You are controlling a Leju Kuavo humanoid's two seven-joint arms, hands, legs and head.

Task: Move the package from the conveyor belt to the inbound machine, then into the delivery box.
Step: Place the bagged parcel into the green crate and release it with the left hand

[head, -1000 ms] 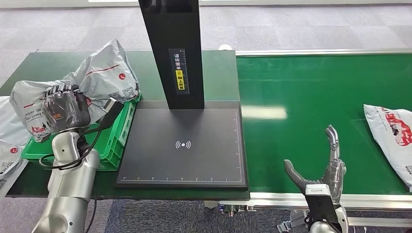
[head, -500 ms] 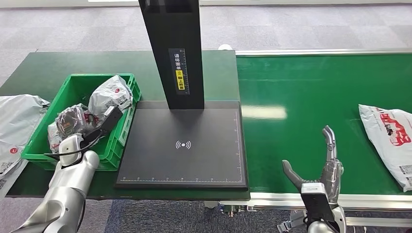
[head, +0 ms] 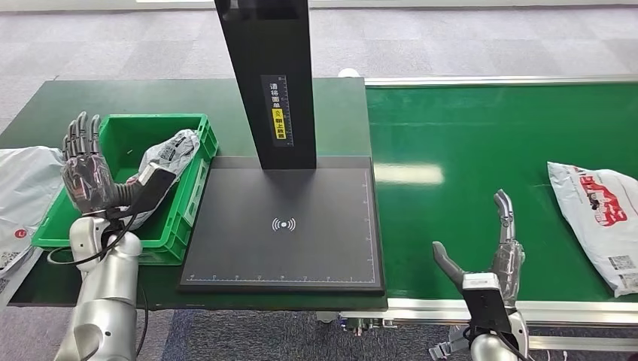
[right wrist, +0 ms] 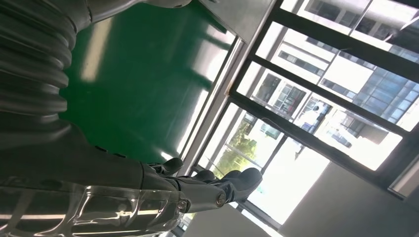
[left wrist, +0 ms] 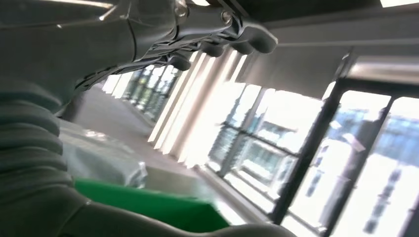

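Head view: the left hand [head: 89, 171] is raised above the near-left part of the green plastic delivery box [head: 192, 197], fingers extended and spread, holding nothing. A crumpled grey plastic package [head: 170, 153] lies inside the box against its right wall. To the right of the box stands the inbound machine, a flat black scanning platform [head: 282, 226] with a black upright column [head: 269, 75] bearing a yellow label. A second grey mailer [head: 26, 184] lies on the dark green table [head: 75, 101], left of the box. The right hand [head: 489, 256] is held over the near edge of the green conveyor belt [head: 466, 135], thumb and fingers apart and empty. A white and red plastic package [head: 598, 214] rests on the belt, well apart from that hand, at the far right. Left wrist view: the left hand's fingers [left wrist: 232, 42] extend straight with nothing between them; a green box edge [left wrist: 163, 210] and grey plastic film [left wrist: 99, 158] lie beyond. Right wrist view: the right hand's fingers [right wrist: 232, 182] are extended and empty beside the green belt surface [right wrist: 143, 84].
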